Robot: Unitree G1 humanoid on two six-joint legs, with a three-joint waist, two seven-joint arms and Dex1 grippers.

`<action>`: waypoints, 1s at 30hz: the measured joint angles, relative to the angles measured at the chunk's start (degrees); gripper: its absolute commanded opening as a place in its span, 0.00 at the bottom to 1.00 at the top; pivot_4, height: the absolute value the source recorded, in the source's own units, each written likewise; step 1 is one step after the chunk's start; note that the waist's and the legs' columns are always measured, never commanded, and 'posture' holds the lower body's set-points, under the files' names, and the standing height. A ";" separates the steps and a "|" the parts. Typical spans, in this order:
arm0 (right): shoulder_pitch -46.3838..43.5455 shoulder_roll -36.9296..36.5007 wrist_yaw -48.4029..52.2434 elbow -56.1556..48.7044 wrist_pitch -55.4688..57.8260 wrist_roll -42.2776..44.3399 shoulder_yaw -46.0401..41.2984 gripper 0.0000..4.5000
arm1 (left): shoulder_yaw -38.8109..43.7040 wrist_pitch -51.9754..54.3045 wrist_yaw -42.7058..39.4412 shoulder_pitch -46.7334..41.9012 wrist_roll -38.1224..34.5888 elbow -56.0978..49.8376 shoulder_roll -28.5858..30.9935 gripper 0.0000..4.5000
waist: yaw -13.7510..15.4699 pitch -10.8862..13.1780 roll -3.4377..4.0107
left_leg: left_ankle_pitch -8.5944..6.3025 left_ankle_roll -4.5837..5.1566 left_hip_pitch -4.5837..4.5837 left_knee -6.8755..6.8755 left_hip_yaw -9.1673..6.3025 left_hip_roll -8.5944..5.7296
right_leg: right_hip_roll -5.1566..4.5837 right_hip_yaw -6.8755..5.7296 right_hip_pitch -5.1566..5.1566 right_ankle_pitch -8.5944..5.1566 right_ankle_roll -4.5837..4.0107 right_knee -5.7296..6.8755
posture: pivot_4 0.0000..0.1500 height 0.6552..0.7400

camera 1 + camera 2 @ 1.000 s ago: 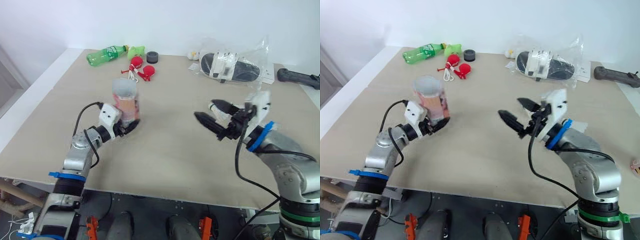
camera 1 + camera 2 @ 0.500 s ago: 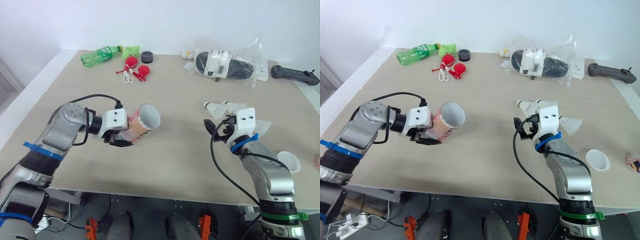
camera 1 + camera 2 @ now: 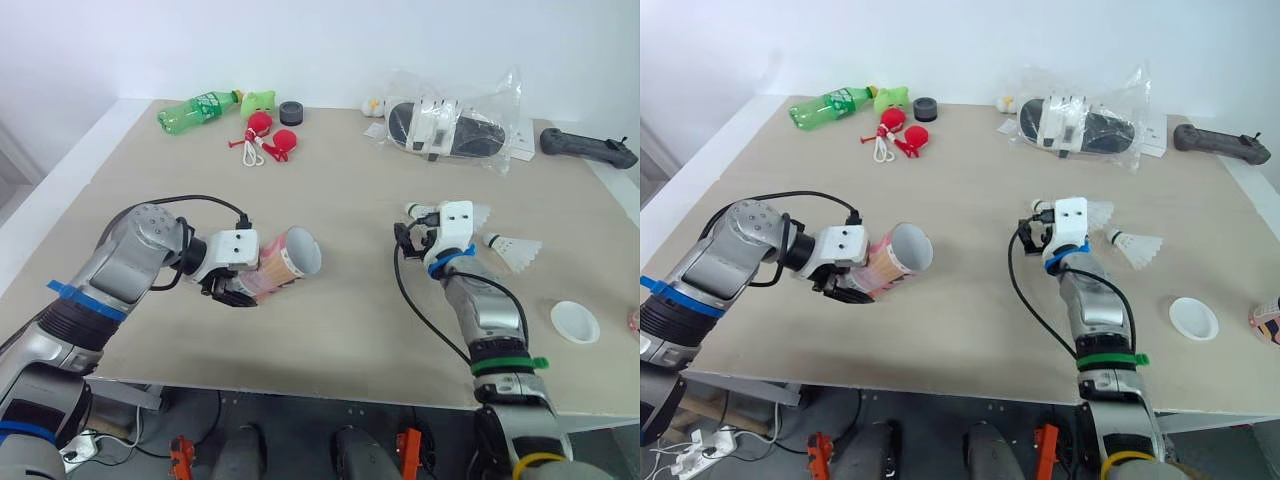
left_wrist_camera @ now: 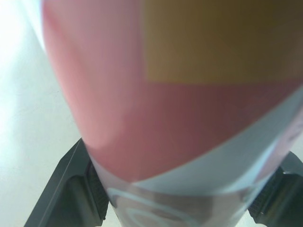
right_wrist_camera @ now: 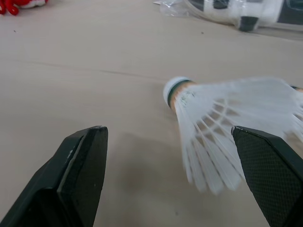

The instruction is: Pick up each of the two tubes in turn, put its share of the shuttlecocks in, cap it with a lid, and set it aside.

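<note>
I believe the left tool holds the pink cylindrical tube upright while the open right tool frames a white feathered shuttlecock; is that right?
No. The left eye view shows the pink cylindrical tube tipped on its side, not upright, mouth towards the robot's right. The left tool does hold it, and the open right tool frames the white feathered shuttlecock.

Robot test lab, bench set-up, not a home or shop.

Bare white wall (image 3: pixel 320 40) behind a plain beige board table (image 3: pixel 340 190) with open framing beneath. Along the far edge, unrelated odds and ends laid out like trial props: green plastic bottle (image 3: pixel 197 108), red toys (image 3: pixel 270 135), black ring (image 3: pixel 292 112), a crinkled clear bag (image 3: pixel 455 125) with dark gear inside. Black handheld controller (image 3: pixel 585 150) at the far right corner. White power strip (image 3: pixel 685 441) and loose cable on the floor below.
</note>
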 measured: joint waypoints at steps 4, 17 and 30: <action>-4.05 0.85 0.17 8.73 -4.29 -0.98 0.00 0.74 | -0.03 0.09 -0.04 -0.03 0.28 -0.17 -0.01 0.66 | -0.12 0.00 0.00 | 0.00 0.00 0.01 0.00 0.00 0.00 | 0.00 0.00 0.00 0.01 -0.02 0.03 | 1.00 1.00; -7.19 1.71 1.38 15.90 -11.25 -1.65 -0.15 0.01 | -0.02 1.43 -0.05 -0.02 0.51 -0.75 -0.21 0.66 | -0.63 0.00 0.01 | 0.00 0.00 0.01 0.02 -0.05 -0.01 | -0.01 -0.02 0.05 0.01 -0.01 0.06 | 1.00 1.00; -2.84 -19.56 37.72 -45.13 18.65 15.37 13.10 0.01 | -0.01 2.33 0.47 -0.41 1.45 0.44 -2.30 0.66 | 0.23 0.02 0.19 | 0.00 0.00 0.12 0.22 -0.32 -0.01 | -0.03 -0.32 0.33 -0.07 0.13 0.08 | 1.00 1.00</action>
